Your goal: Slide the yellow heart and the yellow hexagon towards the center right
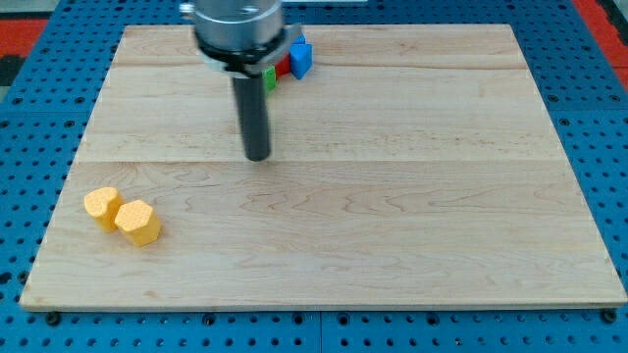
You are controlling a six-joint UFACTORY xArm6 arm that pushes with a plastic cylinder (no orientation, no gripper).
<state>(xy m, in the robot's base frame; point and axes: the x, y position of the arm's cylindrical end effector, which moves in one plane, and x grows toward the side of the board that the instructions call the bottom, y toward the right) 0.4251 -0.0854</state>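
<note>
A yellow heart (102,207) and a yellow hexagon (138,223) lie touching each other near the view's bottom left of the wooden board (392,226). The heart is to the left, the hexagon just to its lower right. My tip (257,155) rests on the board left of centre in the upper half, well up and to the right of both yellow blocks and apart from them.
A blue block (300,59), a red block (283,67) and a green block (269,78) cluster at the view's top, partly hidden behind the arm's housing (238,29). Blue pegboard (29,147) surrounds the board.
</note>
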